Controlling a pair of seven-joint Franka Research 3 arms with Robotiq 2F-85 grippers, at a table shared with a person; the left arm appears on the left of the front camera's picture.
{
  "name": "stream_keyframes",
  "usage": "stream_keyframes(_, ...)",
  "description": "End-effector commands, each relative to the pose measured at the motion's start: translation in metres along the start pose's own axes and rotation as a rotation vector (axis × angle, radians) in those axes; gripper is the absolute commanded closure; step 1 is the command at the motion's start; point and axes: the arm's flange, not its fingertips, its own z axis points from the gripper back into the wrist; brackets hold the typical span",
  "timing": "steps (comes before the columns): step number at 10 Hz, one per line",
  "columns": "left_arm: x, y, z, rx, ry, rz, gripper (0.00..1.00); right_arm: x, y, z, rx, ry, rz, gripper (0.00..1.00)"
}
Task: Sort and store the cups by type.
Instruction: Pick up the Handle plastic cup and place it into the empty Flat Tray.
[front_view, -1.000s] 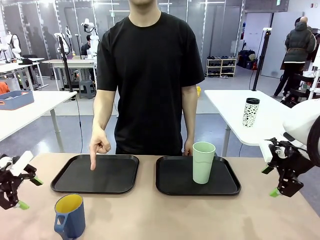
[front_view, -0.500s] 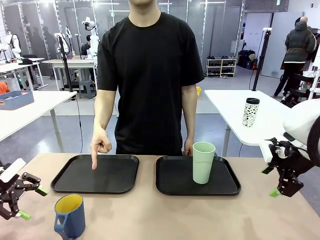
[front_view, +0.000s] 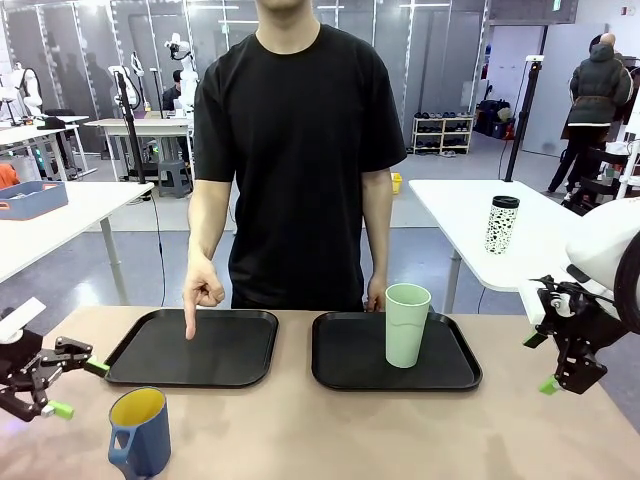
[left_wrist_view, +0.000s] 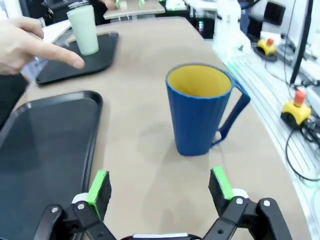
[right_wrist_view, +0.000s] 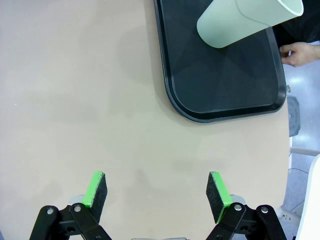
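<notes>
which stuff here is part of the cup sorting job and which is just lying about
Part of the job:
- blue mug, on the table in front of the left tray
- mint tumbler, upright on the right tray
- left tray
- right tray
- person's hand, pointing down at the left tray

Just lying about:
- speckled tumbler
- blue bin

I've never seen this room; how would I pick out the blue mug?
Look at the brown table with two black trays. The mug stands on bare tabletop on the robot's side of the left tray. It is short, blue, with a handle and yellow inside, unlike the tall pale green cup on the right tray.
</notes>
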Motion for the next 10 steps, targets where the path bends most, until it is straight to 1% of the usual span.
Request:
stream_keyframes(1, -0.032, 0.0, -0.002, 0.026, -0.114, -0.026, 0.0, 0.0, -0.003, -0.002, -0.007, 0.006, 0.003, 0.0)
stream_keyframes(3, -0.032, 0.001, -0.011, 0.004, -0.133, -0.006, 0.0, 0.0, -0.003, -0.002, -0.007, 0.006, 0.003, 0.0)
stream_keyframes(4, -0.033, 0.001, -0.012, -0.005, -0.165, -0.01, 0.0, 0.0, -0.003, -0.002, -0.007, 0.006, 0.003, 0.0)
stream_keyframes(5, -0.033, 0.002, -0.011, -0.006, -0.161, -0.009, 0.0, 0.0, -0.003, -0.002, -0.007, 0.006, 0.003, 0.0)
stream_keyframes(6, -0.033, 0.007, -0.007, 0.038, -0.141, 0.023, 0.0, 0.0, -0.003, -0.002, -0.007, 0.006, 0.003, 0.0)
stream_keyframes(7, -0.007, 0.01, -0.009, -0.014, -0.123, 0.037, 0.0, 0.0, -0.003, -0.002, -0.007, 0.006, 0.003, 0.0)
stream_keyframes(10, -0.007, 0.01, -0.009, -0.014, -0.123, 0.037, 0.0, 0.0, -0.003, -0.002, -0.007, 0.006, 0.003, 0.0)
